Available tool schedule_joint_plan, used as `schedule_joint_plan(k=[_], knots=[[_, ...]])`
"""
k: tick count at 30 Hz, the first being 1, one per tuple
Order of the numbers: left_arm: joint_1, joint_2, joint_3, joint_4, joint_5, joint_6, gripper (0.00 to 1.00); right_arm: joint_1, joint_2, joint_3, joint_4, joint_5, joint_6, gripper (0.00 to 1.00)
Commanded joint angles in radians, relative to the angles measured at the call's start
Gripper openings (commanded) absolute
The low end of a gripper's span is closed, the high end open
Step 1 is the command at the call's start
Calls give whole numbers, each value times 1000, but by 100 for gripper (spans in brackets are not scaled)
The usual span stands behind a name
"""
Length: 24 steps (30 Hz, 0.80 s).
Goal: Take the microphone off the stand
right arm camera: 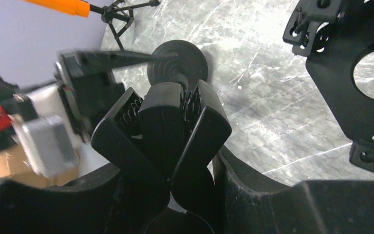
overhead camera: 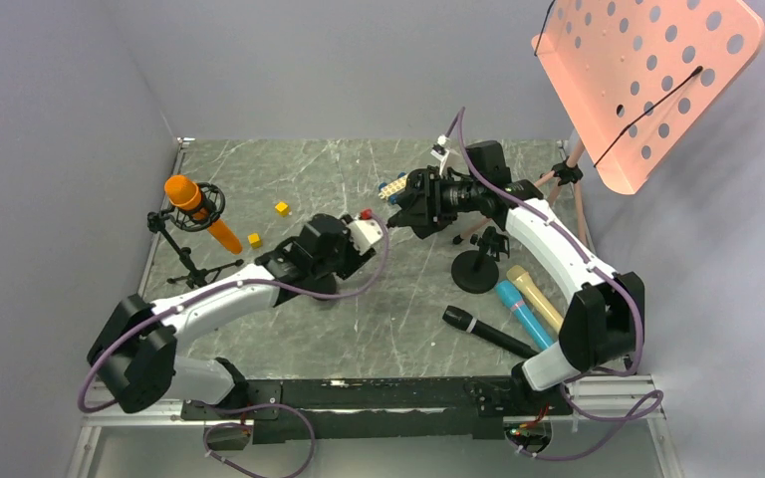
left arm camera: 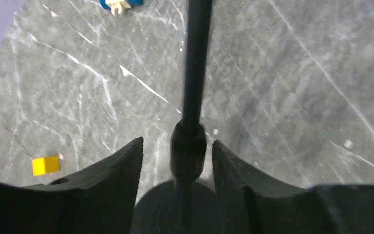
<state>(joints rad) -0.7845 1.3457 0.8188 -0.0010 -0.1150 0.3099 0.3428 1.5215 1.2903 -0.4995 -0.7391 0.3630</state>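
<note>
In the right wrist view a black spring clip (right arm camera: pixel 126 131) holds a black microphone (right arm camera: pixel 160 114), seen end-on, above the stand's round base (right arm camera: pixel 195 61). My right gripper (right arm camera: pixel 168 165) is shut on the clip's lower handles. In the left wrist view my left gripper (left arm camera: pixel 177 146) is open, its fingers (left arm camera: pixel 121 170) straddling the stand's black pole (left arm camera: pixel 195 73) just above the base, with gaps on both sides. From above, the left gripper (overhead camera: pixel 374 227) and right gripper (overhead camera: pixel 405 204) meet mid-table, and the stand is mostly hidden under them.
An orange microphone (overhead camera: pixel 199 207) sits on a tripod stand at the left. A second round-base stand (overhead camera: pixel 476 269) and black (overhead camera: pixel 488 332), blue (overhead camera: pixel 523 314) and yellow (overhead camera: pixel 538 297) microphones lie right of centre. A pink perforated music stand (overhead camera: pixel 647 80) overhangs the back right. Small yellow cubes (overhead camera: pixel 282 208) lie nearby.
</note>
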Motion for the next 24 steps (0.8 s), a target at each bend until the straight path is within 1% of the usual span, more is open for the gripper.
schedule_joint_plan(k=[1,2,3,4,5,7,9,12,15,17,18,20,21,23,24], knots=[[91,-128,78,-170,308,39,70,-30,-87,-47,85,-67,-111,0],[117,-142,91,-213,396,63,74,-27,-99,-61,80,-108,-161,0],[156,-153,105,-259,543,83,79,-25,-114,-76,75,-144,-223,0],[204,-155,123,-308,714,113,82,-24,-134,-97,75,-172,-287,0],[251,-148,148,-368,839,151,83,-24,-161,-120,78,-192,-366,0],[294,-113,212,-492,942,250,85,-17,-221,-166,88,-226,-541,0],[304,-61,278,-615,1005,364,86,-4,-283,-207,104,-232,-709,0],[304,12,336,-698,1079,447,86,20,-344,-240,113,-223,-920,0],[294,75,343,-664,1112,438,85,54,-354,-221,50,-192,-1085,0],[283,118,342,-623,1132,424,83,74,-355,-213,25,-181,-1142,0],[264,150,351,-629,1131,437,80,84,-357,-211,20,-175,-1159,0],[231,197,375,-668,1115,515,73,96,-364,-217,25,-167,-1159,0],[221,209,371,-660,1109,529,68,99,-368,-220,31,-164,-1154,0],[217,212,338,-579,1098,484,56,102,-374,-228,41,-157,-1142,0],[217,205,321,-535,1087,453,46,102,-375,-230,45,-152,-1134,0]])
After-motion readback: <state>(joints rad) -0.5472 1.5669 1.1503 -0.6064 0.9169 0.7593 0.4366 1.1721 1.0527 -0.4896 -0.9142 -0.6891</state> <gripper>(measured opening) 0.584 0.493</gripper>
